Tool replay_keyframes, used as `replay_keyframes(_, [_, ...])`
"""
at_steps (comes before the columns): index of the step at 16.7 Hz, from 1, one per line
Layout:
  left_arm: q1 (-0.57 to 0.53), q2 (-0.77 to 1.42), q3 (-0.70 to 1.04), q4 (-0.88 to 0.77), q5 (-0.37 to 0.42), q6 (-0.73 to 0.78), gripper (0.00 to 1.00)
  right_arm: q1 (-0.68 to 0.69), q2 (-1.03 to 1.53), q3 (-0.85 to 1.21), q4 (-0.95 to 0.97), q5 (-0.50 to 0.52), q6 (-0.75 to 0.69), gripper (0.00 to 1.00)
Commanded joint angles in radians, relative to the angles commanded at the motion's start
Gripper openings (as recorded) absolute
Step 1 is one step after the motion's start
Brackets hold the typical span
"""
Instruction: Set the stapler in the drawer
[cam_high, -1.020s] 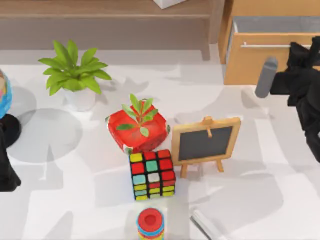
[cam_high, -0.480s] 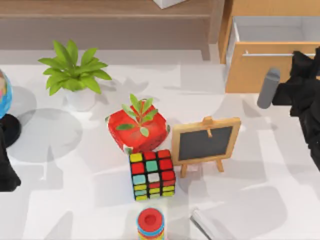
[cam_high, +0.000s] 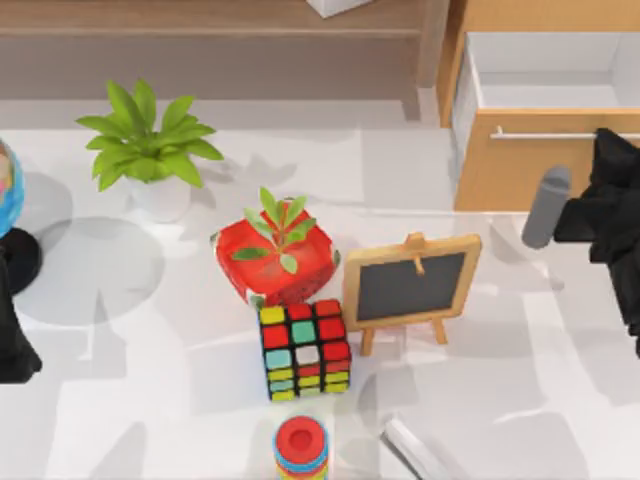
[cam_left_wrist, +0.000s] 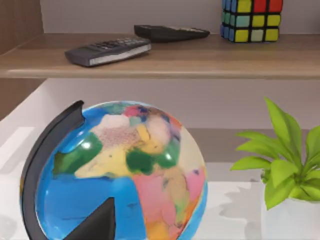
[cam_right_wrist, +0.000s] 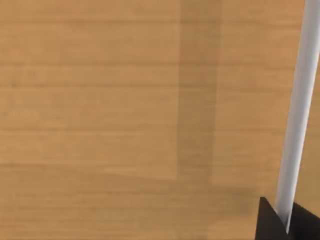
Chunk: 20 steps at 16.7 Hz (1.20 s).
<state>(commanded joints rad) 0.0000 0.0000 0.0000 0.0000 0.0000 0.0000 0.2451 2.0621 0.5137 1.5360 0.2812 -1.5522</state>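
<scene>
The drawer (cam_high: 545, 130) stands pulled out at about two o'clock on the table (cam_high: 150, 330), its white inside open to the top view and its tan front facing the table's middle. The right tool (cam_high: 612, 140) sits at the silver bar handle (cam_high: 545, 133), near the right edge at roughly three o'clock. In the right wrist view the handle (cam_right_wrist: 296, 120) runs down between two dark fingertips (cam_right_wrist: 270, 222), which are closed on it, with the tan drawer front (cam_right_wrist: 125, 110) behind.

The stapler (cam_high: 418, 450) lies flat on the table at about five o'clock, near the front edge, just beside the red ring stack (cam_high: 300, 447) and well apart from the drawer — nothing is touching it.

Around the middle sit a colourful cube (cam_high: 305, 350), a red pot with a small plant (cam_high: 277, 255) and a little chalkboard easel (cam_high: 410, 285). A green plant in a white pot (cam_high: 150, 150) stands at ten o'clock.

The left arm (cam_high: 12, 330) is parked at nine o'clock by the left edge, beside a globe (cam_high: 8, 195) — whether its tool is open or closed I cannot tell. Its wrist view shows the globe (cam_left_wrist: 120, 175) close up, the green plant (cam_left_wrist: 287, 165), and a wooden shelf (cam_left_wrist: 165, 57) carrying two remote controls (cam_left_wrist: 107, 50) and another colourful cube (cam_left_wrist: 252, 20).
</scene>
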Motion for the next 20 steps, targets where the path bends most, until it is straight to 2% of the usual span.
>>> replay_keyframes(5, [0.000,0.000,0.000,0.000,0.000,0.000,1.00,0.002,-0.002,-0.012,0.011,0.004,0.002,0.00])
replay_keyframes(12, [0.000,0.000,0.000,0.000,0.000,0.000,1.00,0.064,-0.059,-0.227,0.162,0.066,0.003,0.00])
replay_keyframes(17, [0.000,0.000,0.000,0.000,0.000,0.000,1.00,0.069,-0.064,-0.242,0.176,0.071,0.001,0.00])
replay_keyframes(20, [0.000,0.000,0.000,0.000,0.000,0.000,1.00,0.069,-0.064,-0.242,0.176,0.071,0.001,0.23])
